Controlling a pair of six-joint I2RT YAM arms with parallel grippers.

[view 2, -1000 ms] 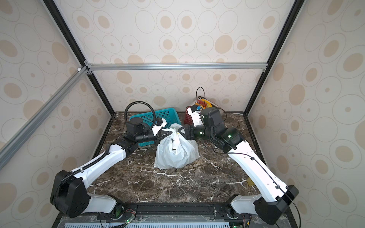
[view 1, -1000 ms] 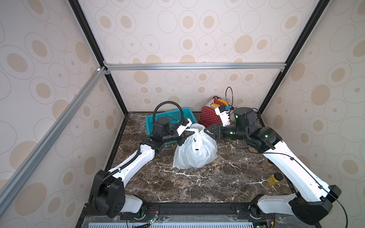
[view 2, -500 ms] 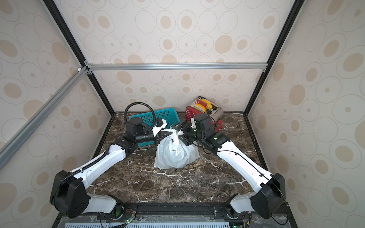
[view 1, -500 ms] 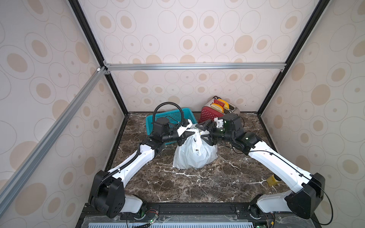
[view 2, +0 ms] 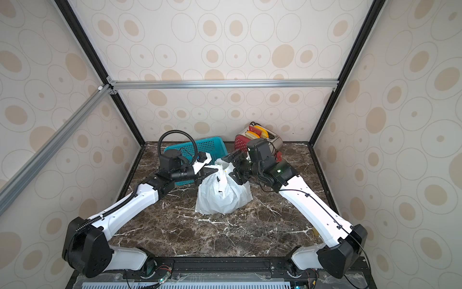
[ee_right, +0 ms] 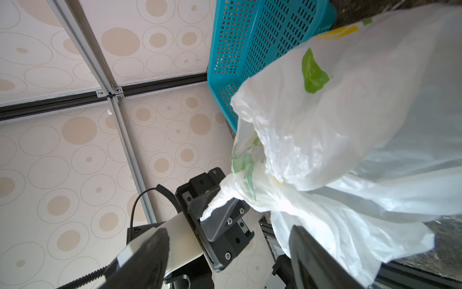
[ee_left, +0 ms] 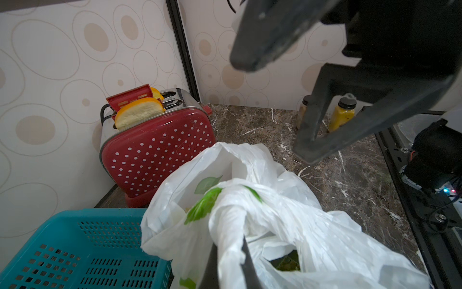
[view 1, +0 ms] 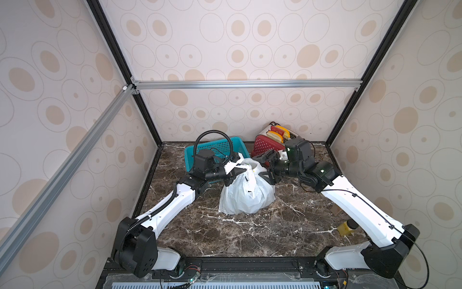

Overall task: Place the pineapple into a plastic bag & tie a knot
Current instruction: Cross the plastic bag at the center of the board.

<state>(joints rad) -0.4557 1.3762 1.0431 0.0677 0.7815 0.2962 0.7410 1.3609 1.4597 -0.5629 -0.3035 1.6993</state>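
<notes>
Fingers (ee_right: 217, 225) of the left gripper (view 1: 240, 171) are closed on a twisted white handle (ee_right: 222, 197) of the plastic bag (view 1: 246, 197), drawing that strand taut away from the bag's mouth. The hold looks meant to anchor one handle so the other can be worked around it. The bag itself sits bulging on the marble table (view 1: 250, 240), its weight keeping it planted while the top is pulled. A teal basket (view 1: 217, 147) stands just behind the bag, on the side the left arm reaches from. The right gripper (view 1: 267, 168) hangs just beside the bag's top on the opposite side, toward the red toaster (view 1: 261, 147), with its fingers spread wide and nothing between them. I judge it is lined up to take the free handle. The pineapple is not plainly visible. Only a dark greenish patch (ee_left: 287, 262) shows through a gap near the bag's mouth in the left wrist view, so the fruit seems to be inside. No finished knot can be made out. The handles look twisted at most, so the tying is not yet done.
</notes>
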